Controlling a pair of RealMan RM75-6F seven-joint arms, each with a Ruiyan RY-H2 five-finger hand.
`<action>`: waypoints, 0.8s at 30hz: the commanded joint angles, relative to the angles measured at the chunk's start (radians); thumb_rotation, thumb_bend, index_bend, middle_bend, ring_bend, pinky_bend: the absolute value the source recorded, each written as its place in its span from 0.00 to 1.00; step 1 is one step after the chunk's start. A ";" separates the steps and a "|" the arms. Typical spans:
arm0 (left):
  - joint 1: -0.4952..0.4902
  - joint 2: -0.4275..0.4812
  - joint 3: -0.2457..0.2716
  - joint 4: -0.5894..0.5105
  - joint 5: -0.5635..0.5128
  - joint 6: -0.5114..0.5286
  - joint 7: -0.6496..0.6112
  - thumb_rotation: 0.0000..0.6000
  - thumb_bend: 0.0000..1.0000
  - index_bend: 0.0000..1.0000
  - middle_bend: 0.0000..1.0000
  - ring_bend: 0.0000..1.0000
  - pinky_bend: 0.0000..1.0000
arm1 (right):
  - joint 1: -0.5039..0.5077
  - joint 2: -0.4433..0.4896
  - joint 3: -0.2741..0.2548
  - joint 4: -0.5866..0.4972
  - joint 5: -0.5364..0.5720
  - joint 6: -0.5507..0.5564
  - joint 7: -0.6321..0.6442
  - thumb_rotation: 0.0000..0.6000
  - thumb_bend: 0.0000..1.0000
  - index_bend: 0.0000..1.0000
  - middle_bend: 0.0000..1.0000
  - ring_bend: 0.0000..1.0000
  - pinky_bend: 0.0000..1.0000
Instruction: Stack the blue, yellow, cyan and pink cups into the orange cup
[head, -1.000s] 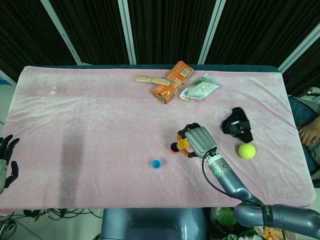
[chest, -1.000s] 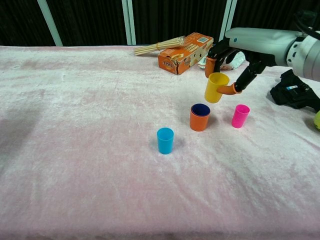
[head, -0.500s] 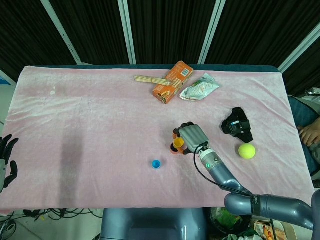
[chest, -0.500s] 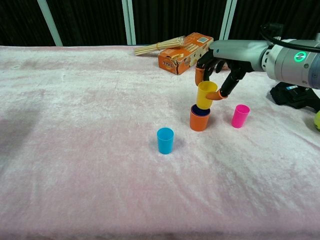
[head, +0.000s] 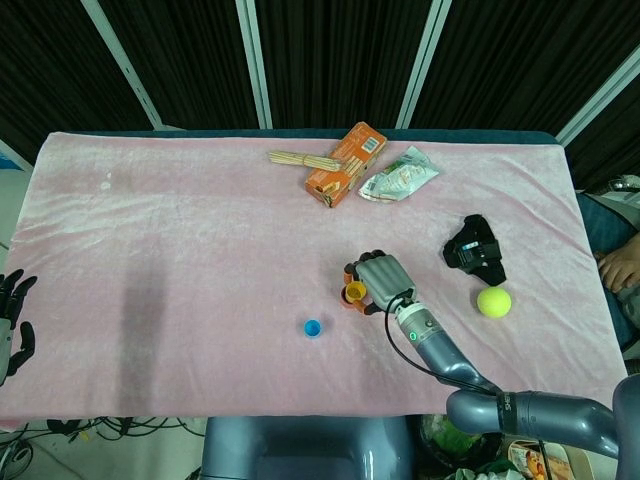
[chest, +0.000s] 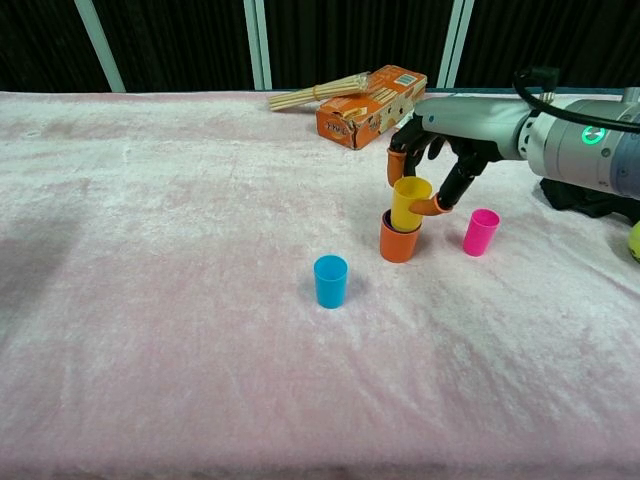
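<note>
Yellow cup now lowered partway into orange cup, no longer hanging above it as a second ago. Right hand still pinching its rim. Blue cup presumably nested already. Cyan cup left of orange cup, pink cup right of it, both unstacked. Left hand far left, open, empty.

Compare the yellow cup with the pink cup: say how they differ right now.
The yellow cup sits partly inside the orange cup; the pink cup stands alone on the cloth. The right hand pinches the yellow cup, while nothing touches the pink cup. Both are upright, open end up, and look similar in shape.
</note>
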 joint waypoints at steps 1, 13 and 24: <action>0.000 0.000 0.000 0.000 0.000 0.000 0.000 1.00 0.71 0.10 0.04 0.00 0.00 | 0.002 -0.005 -0.004 0.007 0.002 0.000 0.002 1.00 0.28 0.51 0.45 0.25 0.20; -0.001 0.000 -0.001 0.000 0.003 0.003 -0.005 1.00 0.71 0.10 0.04 0.00 0.00 | 0.022 0.024 -0.025 -0.018 0.044 -0.042 0.003 1.00 0.16 0.19 0.23 0.20 0.20; -0.001 -0.001 -0.002 -0.002 0.002 0.001 -0.003 1.00 0.71 0.10 0.04 0.00 0.00 | -0.005 0.033 -0.035 -0.123 -0.067 0.038 0.031 1.00 0.18 0.26 0.27 0.21 0.20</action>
